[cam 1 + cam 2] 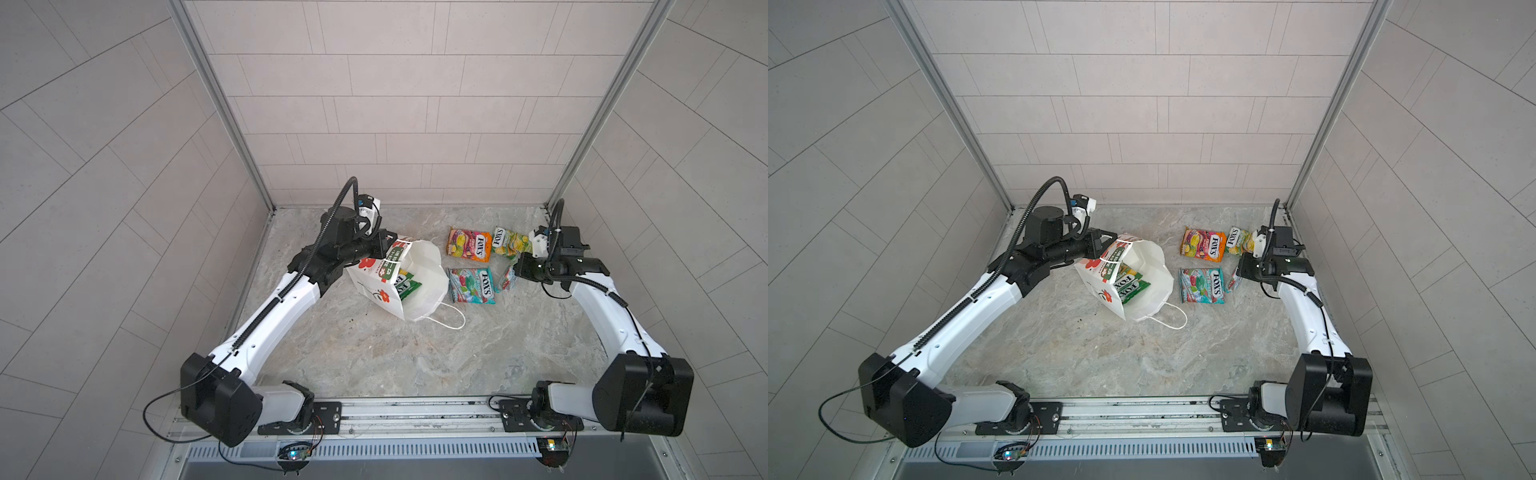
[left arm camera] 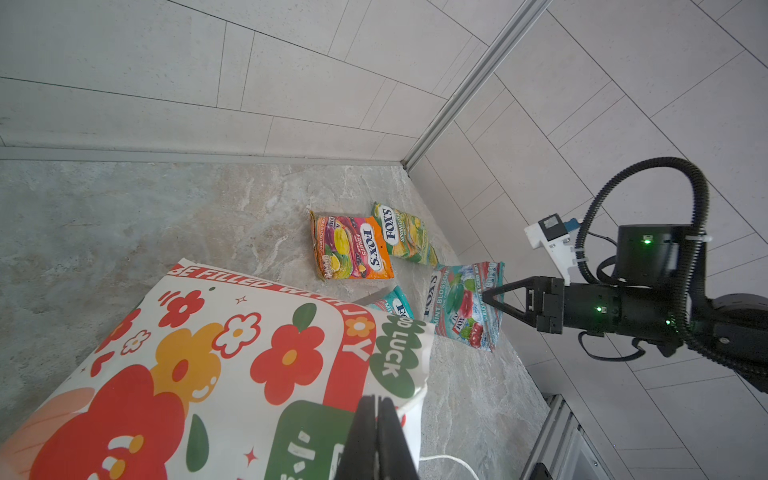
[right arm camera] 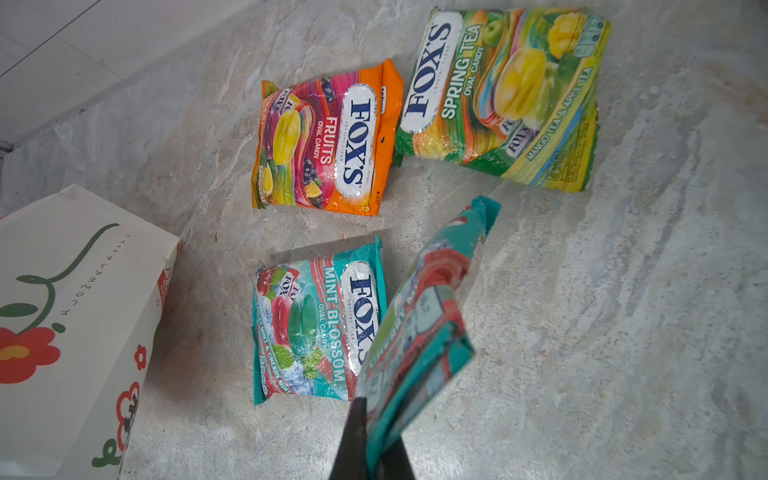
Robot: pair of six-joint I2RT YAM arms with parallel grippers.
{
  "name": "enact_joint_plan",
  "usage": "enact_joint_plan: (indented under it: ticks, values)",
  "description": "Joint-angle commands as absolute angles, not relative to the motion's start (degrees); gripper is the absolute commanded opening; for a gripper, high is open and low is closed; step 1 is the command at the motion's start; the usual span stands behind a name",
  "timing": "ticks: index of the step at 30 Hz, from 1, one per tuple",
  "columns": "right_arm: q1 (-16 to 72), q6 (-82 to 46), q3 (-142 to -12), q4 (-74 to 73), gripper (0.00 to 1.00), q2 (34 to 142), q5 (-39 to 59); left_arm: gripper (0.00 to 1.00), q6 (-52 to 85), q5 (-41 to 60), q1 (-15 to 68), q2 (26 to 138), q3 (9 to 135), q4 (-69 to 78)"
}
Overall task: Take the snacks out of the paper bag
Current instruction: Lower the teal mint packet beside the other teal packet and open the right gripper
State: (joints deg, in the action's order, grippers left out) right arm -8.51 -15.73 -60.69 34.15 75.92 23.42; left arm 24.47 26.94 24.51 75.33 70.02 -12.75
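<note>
Left of the desk's (image 1: 374,353) middle, toward the far edge, you have the paper bag (image 1: 374,286) tilted over, mouth open up and toward the right. One white cord handle (image 1: 446,318) trails on the desk at its near side. Your left gripper (image 2: 377,405) is clamped on the bag's printed rim, jaws pressed together with only the paper between. Two green packets (image 1: 409,284) show inside the mouth. Near the desk's far right corner you see three snacks lying flat. An orange-pink packet (image 3: 328,141) has a green-yellow packet (image 3: 503,95) just beside it toward the right edge and a teal packet (image 3: 320,328) beside it toward the near edge. Your right gripper (image 3: 370,436) is closed on the edge of a second teal packet (image 3: 428,299), which hangs just right of the flat teal one. You cannot tell whether its lower end touches the desk.
</note>
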Motion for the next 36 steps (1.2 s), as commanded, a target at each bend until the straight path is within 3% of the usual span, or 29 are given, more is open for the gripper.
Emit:
enact_joint_plan:
  ticks: [1,11,16,23,32,36]
  values:
    - [-9.7,-13.0,-62.8,32.1,0.0,79.4,27.3,0.0,24.0,26.7,24.5,75.2,70.2,-12.1]
    - [-16.2,-9.5,-64.0,37.8,0.0,85.8,28.5,0.0,23.9,26.7,24.5,75.3,70.2,-12.1]
    - [-17.3,-8.5,-63.9,39.0,0.0,86.2,23.6,0.0,23.8,26.7,24.5,75.6,70.3,-12.1]
    - [-18.1,-8.3,-65.4,39.9,0.13,87.7,16.9,0.0,23.8,26.8,24.5,75.8,70.3,-12.2]
    - [-19.3,-10.3,-68.9,40.2,0.38,92.1,13.0,0.0,23.9,27.0,24.5,76.1,70.4,-12.2]
    - [-19.5,-12.8,-69.8,38.2,0.43,92.3,9.0,0.0,23.9,27.1,24.5,76.0,70.4,-12.2]
